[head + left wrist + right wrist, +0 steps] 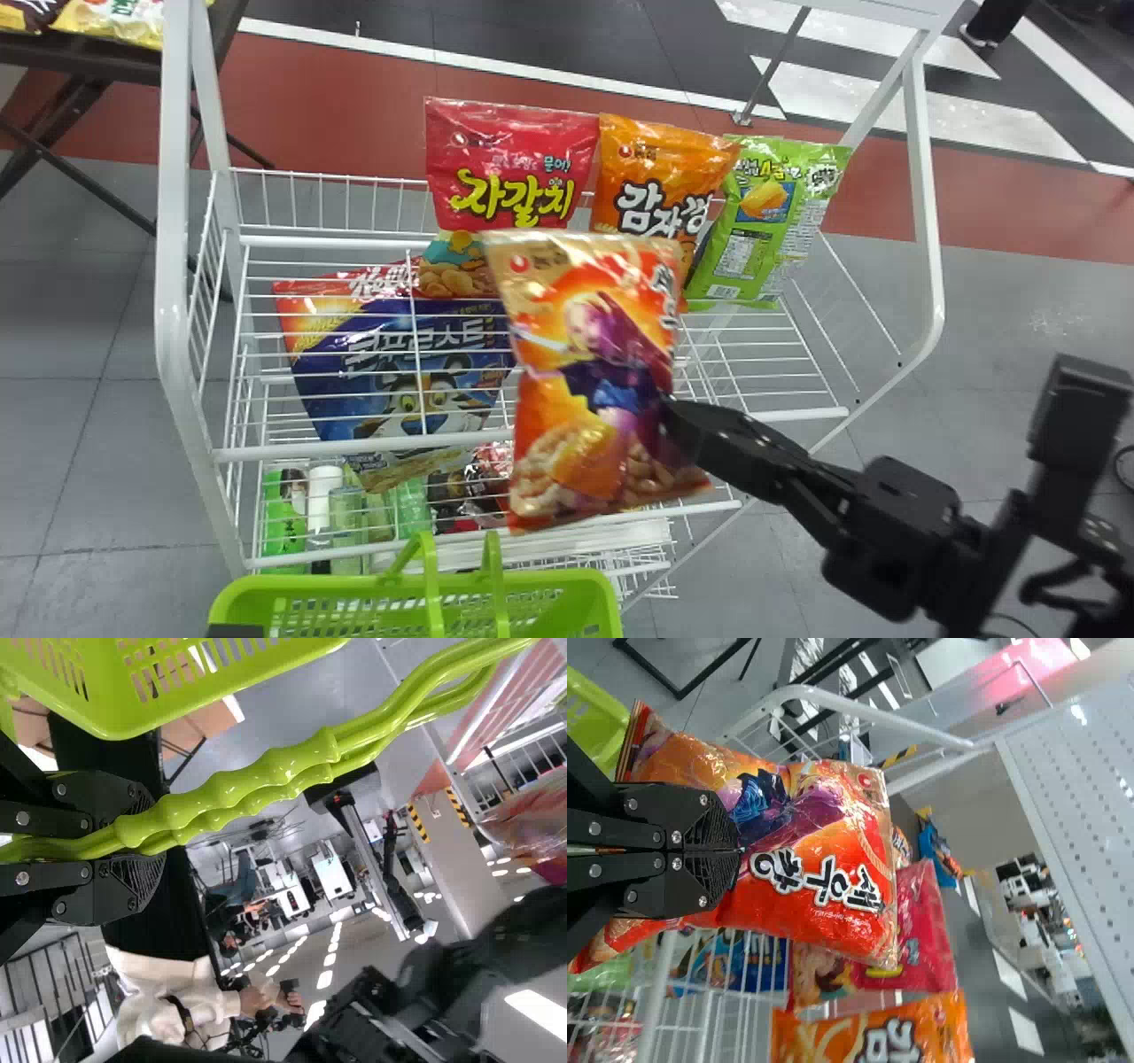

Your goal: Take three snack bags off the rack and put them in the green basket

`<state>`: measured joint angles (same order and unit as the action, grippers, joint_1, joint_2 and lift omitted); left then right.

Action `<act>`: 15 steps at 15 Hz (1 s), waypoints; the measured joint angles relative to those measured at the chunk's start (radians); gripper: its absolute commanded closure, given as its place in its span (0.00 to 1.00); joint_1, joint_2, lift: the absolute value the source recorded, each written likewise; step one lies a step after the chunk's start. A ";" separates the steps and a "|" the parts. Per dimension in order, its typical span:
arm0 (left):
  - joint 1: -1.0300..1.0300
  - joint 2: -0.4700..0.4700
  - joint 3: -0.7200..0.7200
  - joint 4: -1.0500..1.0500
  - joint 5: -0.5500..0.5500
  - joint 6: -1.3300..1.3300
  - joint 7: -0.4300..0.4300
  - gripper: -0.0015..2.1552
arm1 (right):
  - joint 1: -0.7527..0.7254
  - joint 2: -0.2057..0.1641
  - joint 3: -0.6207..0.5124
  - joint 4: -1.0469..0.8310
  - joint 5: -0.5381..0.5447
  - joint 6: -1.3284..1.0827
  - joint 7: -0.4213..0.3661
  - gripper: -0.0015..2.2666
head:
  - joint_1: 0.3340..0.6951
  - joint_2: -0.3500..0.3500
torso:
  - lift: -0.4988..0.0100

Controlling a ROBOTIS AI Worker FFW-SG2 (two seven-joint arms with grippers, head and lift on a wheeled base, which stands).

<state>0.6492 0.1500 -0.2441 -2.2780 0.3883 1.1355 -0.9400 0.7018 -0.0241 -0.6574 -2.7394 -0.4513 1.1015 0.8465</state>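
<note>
Grey tiled floor [80, 496] spreads near and left, crossed by a red band [354, 124]. Past its white line [567, 78], dark flooring [567, 35] bears broad white markings at far right. A dark table [80, 58] stands far left. The wrist views show a perforated white panel [1090, 797], white tables [332, 875], a pillar [461, 868] and ceiling lights [325, 979].

Green basket [567, 581] cut off by head view's bottom edge; right arm [890, 567] blurred there.

A dark table [97, 64] stands on tiled floor [71, 443].
</note>
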 measured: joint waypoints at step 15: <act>0.004 -0.019 0.033 -0.054 0.003 -0.010 0.018 0.59 | 0.131 -0.219 0.503 0.264 0.233 0.060 0.009 0.98 | 1.00 0.00 | 0.94</act>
<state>0.6532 0.1305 -0.2115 -2.3317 0.3911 1.1252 -0.9220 0.8328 -0.2434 -0.1547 -2.4752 -0.2187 1.1620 0.8560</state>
